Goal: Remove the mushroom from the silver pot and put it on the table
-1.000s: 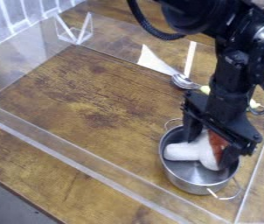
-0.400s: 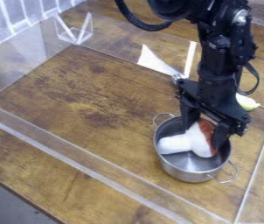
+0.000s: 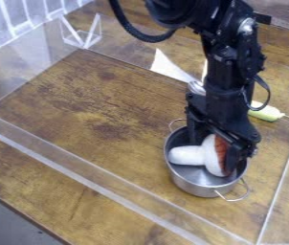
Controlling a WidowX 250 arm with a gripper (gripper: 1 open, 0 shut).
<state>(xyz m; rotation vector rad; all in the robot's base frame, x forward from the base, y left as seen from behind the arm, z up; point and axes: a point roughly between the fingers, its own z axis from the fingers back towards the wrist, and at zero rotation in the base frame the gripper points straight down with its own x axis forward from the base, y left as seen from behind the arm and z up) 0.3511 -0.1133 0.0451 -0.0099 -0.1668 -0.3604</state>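
Now the end effector (image 3: 220, 153) is seen lowered into the silver pot (image 3: 206, 180), where a second ago it hung a little higher and further toward the right edge of the view; the arm has shifted leftward and the pot appears nudged slightly left with it. The jaws are spread wide and nothing is gripped; they are set astride the mushroom (image 3: 202, 154), which lies on its side inside the pot, white stem to the left, reddish-brown cap under the dark fingers. Whether the fingers touch the cap cannot be told. The approach is judged nearly finished; closing on the mushroom is taken as the step in hand, and lifting and setting it on the table (image 3: 96, 96) is not yet done. A yellow-green toy (image 3: 267, 114) lies beyond the arm.
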